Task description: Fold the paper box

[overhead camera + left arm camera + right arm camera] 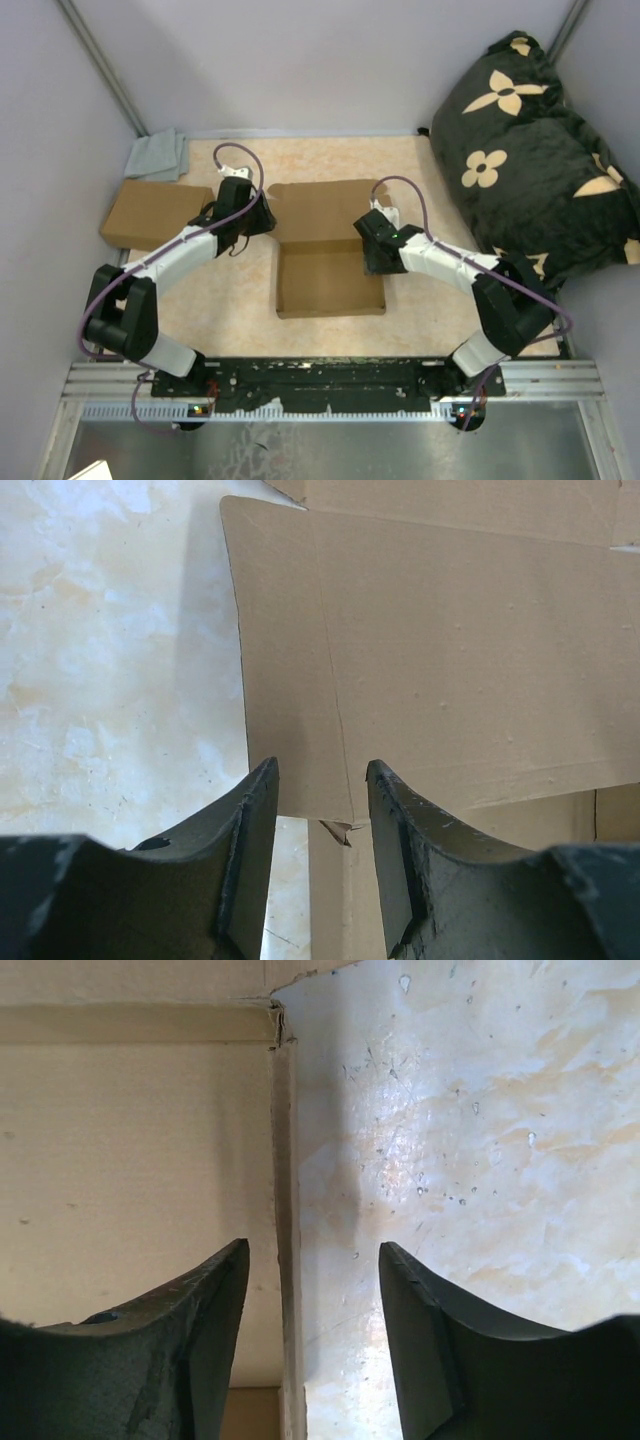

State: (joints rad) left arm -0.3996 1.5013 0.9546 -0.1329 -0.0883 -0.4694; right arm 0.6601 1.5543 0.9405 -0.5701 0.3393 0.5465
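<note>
Paper box [325, 255] lies mid-table [440, 180]. Its near half forms a shallow tray and its far panel is open. Left gripper [320, 770]: jaws apart at the far panel's left corner, nothing clamped. Right gripper [312, 1250]: jaws apart, straddling the tray's right wall without gripping it. A second box [150, 212] sits well to the left.

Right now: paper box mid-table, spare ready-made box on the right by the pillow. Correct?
No. The top external view shows the spare ready-made box on the left, by the grey cloth, not by the pillow. The paper box is mid-table, as you said.
</note>
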